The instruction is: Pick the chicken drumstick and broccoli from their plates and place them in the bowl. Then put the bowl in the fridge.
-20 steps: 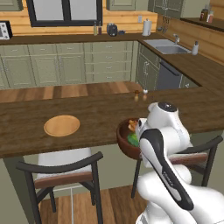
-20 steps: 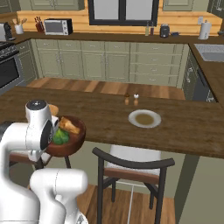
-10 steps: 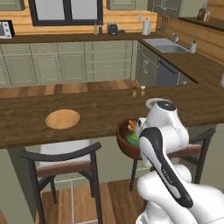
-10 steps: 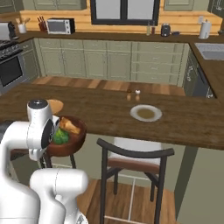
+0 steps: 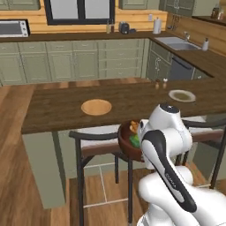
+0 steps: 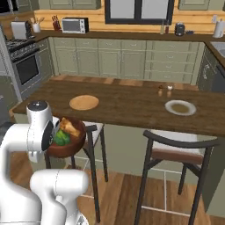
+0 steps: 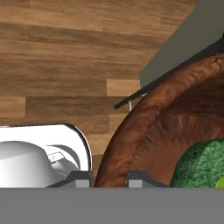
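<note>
My gripper (image 7: 109,180) is shut on the rim of the dark reddish-brown wooden bowl (image 7: 131,127), with one fingertip outside the wall and one inside. I hold the bowl (image 5: 128,143) in the air in front of the counter, at stool height. The green broccoli (image 6: 61,138) and the golden-brown chicken drumstick (image 6: 70,127) lie inside the bowl (image 6: 66,147). The broccoli (image 7: 201,164) also shows in the hand view. On the counter sit the bare tan wooden plate (image 5: 96,107) and the pale grey plate (image 5: 182,95). The fridge is out of view.
The dark wooden island counter (image 6: 127,107) runs across ahead. Two dark stools (image 5: 95,143) (image 6: 176,151) stand along its near side, one right beside the bowl. Small shakers (image 6: 165,90) stand near the grey plate. A stove (image 6: 24,66) is at the back left.
The whole picture has shifted: the base has backed away from the counter and moved left. The bowl with the food stays in my shut gripper.
</note>
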You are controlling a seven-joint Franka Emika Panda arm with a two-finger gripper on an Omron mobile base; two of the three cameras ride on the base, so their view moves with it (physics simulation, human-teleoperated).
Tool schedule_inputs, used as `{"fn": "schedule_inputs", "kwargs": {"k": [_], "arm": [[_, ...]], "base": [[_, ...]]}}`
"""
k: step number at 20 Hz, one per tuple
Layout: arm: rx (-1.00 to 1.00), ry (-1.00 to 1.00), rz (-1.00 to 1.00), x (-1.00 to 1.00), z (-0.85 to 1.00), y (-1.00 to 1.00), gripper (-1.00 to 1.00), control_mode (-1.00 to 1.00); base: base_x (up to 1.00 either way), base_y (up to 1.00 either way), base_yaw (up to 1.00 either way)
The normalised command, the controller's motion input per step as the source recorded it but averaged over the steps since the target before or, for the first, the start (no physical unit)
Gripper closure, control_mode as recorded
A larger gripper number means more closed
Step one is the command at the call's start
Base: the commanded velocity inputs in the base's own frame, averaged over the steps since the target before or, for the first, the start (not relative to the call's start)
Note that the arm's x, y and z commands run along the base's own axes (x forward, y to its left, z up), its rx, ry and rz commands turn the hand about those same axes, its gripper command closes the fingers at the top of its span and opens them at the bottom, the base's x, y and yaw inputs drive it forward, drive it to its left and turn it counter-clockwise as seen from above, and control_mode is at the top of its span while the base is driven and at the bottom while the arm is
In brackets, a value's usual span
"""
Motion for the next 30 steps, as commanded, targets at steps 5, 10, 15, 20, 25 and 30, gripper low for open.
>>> {"fn": "schedule_inputs", "kwargs": {"k": [5, 10, 15, 20, 25, 30], "arm": [[0.00, 0.00, 0.00, 0.00, 0.00, 0.00, 1.00, 1.00], [0.00, 0.00, 0.00, 0.00, 0.00, 0.00, 1.00, 1.00], [0.00, 0.00, 0.00, 0.00, 0.00, 0.00, 1.00, 1.00], [0.00, 0.00, 0.00, 0.00, 0.00, 0.00, 1.00, 1.00], [0.00, 0.00, 0.00, 0.00, 0.00, 0.00, 1.00, 1.00], [0.00, 0.00, 0.00, 0.00, 0.00, 0.00, 1.00, 1.00]], "base": [[0.00, 1.00, -0.04], [0.20, 1.00, -0.10], [0.35, 1.00, -0.13], [0.55, 1.00, -0.13], [0.69, 1.00, -0.13], [0.36, 1.00, -0.17]]}}
